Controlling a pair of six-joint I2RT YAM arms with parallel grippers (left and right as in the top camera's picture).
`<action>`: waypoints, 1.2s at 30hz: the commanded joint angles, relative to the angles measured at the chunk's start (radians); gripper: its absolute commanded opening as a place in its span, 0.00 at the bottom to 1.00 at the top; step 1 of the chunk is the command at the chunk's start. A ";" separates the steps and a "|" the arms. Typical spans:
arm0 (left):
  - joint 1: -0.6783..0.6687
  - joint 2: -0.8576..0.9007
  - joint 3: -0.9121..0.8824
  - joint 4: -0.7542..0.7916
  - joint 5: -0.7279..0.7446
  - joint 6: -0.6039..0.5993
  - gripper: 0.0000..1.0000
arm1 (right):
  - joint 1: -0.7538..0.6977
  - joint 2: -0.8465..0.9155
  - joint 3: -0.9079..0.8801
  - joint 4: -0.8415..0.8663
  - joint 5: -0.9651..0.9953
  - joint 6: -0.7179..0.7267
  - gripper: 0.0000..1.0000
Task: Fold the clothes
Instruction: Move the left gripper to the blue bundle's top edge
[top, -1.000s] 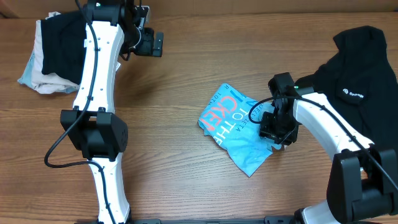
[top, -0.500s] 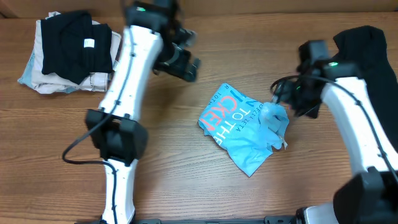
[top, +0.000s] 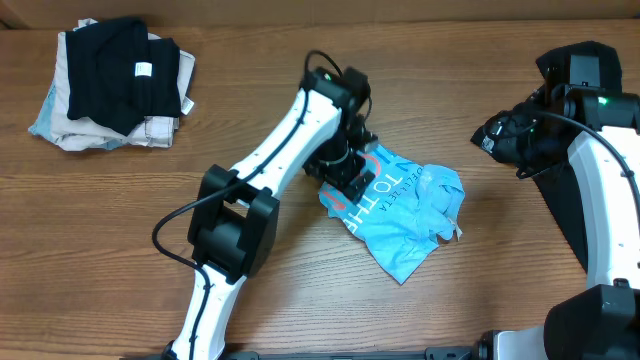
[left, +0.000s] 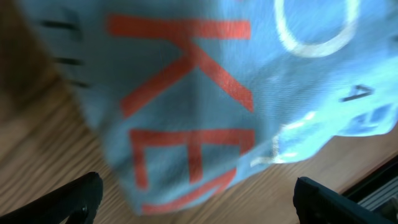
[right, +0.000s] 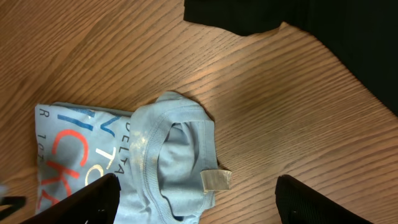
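Light blue T-shirt (top: 400, 215), open left gripper (top: 345, 180) masking its lettering, open right gripper (top: 497, 135) near, black garment (right: 348, 37) beyond, folded pile (top: 110, 95) well apart, wooden table (top: 80, 240).

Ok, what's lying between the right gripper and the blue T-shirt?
Nothing. Only bare table lies between the right gripper and the collar end of the blue T-shirt. The overhead view shows this stretch plainly.

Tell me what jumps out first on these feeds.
The crumpled light blue T-shirt lies centre frame, red and white lettering up. The left gripper hovers right over its left edge, jaws open. A folded stack sits far left and a black garment far right.
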 joint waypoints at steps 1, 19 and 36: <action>0.001 -0.001 -0.065 0.039 -0.011 0.026 1.00 | -0.003 -0.005 0.010 0.010 0.009 -0.010 0.84; 0.233 -0.001 -0.261 0.442 -0.430 -0.175 1.00 | -0.003 -0.001 0.010 0.028 0.009 -0.010 0.84; 0.180 -0.006 0.381 -0.038 -0.241 0.107 1.00 | -0.003 -0.001 0.010 0.024 0.009 -0.011 0.86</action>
